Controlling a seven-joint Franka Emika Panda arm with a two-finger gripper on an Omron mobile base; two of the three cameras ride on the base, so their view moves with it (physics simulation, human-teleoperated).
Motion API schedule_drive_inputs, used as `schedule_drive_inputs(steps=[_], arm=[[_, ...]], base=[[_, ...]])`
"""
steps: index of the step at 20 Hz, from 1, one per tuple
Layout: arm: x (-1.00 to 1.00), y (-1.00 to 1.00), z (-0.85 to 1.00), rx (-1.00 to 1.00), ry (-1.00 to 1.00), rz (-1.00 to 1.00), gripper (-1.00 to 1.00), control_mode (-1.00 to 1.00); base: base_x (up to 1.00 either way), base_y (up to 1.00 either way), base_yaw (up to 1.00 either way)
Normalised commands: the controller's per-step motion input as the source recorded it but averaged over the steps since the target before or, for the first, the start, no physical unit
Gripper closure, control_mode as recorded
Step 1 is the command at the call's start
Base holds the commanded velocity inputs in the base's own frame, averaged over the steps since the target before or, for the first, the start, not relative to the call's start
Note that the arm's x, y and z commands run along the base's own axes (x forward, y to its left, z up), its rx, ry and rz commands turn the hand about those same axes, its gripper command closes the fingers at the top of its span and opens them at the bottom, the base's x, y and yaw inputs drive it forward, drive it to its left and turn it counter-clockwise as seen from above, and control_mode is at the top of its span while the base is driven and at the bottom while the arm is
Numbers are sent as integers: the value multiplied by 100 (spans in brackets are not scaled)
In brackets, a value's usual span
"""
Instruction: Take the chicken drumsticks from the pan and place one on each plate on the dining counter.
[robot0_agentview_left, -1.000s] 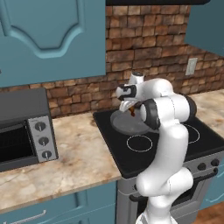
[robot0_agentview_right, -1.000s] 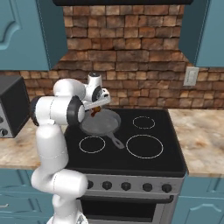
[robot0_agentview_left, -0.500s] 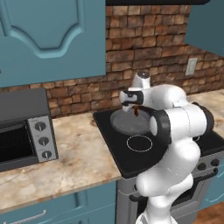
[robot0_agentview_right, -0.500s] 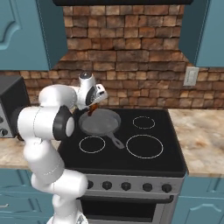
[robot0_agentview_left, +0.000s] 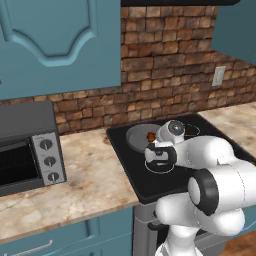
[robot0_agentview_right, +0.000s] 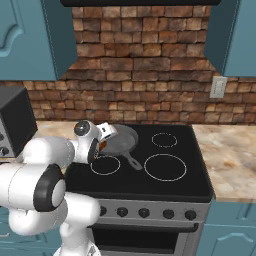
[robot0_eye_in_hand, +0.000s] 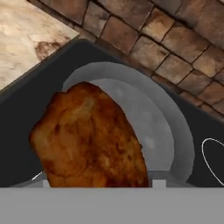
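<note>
- Drumstick (robot0_eye_in_hand: 89, 138) is seen huge and golden-brown in the hand view, pressed right up to the camera, with the pan (robot0_eye_in_hand: 173, 131) lying grey beneath and behind it, from 12 round to 3 o'clock.
- From the left base view, a reddish scrap of that drumstick (robot0_agentview_left: 150, 136) is glimpsed at the gripper (robot0_agentview_left: 156, 142), over the pan's (robot0_agentview_left: 137, 136) near edge on the stove (robot0_agentview_left: 150, 175).
- The fingertips show on either side of the meat; they are clamped on it, and a carry is suggested by how closely it rides.
- Step in hand, as judged: the last drumstick is being lifted out of the pan.
- Next move calls for a swing away from the stove and a drive to the dining counter, with the grip kept firm.
- Against the earlier frames: the arm has been folded low and close to the base, and the hand has been brought from above the pan's middle toward its front edge.
</note>
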Motion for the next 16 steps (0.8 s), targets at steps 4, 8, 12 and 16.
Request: schedule_drive_inputs(steps=[4,8,12,16], arm=[[-25,0,-13,0,-7,-2,100,100],[0,0,0,0,0,0,100,100],[0,0,0,0,0,0,100,100],[0,0,0,0,0,0,100,100]], base=[[-75,0,-7],[-100,2,-10],[-100,19,-14],[-100,39,-49]])
